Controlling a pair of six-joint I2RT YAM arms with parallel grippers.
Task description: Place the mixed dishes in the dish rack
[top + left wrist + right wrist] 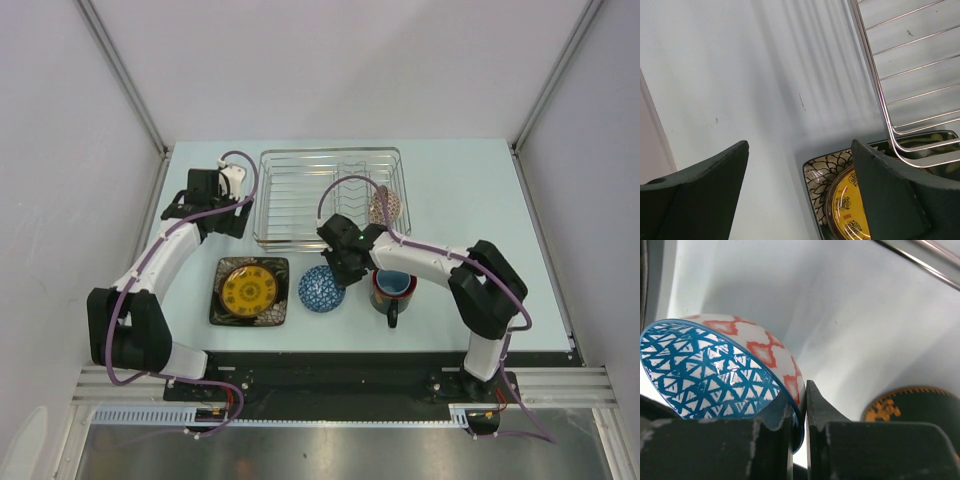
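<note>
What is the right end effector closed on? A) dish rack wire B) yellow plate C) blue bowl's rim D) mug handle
C: in the right wrist view, the right end effector pinches the rim of the blue bowl, with one finger inside it and one outside.

Blue bowl (715, 370), rim between the R gripper (799, 407) fingers (840, 450): glazed ceramic look, glossy, smooth inside & out. Those fingers: matt black plastic look, edges scuffed grey, a bit rough. L gripper (800, 150) fingers (705, 190): matt dark, fine-grained surface. Dish rack (882, 100) beyond its right finger: thin bright metal wire, polished, reflective. Square plate (815, 175) & yellow plate (845, 210) by that same finger: glossy glaze w/ highlights. Table (740, 75) under L gripper: pale, smooth, near-matt, few small dark scuffs.
</note>
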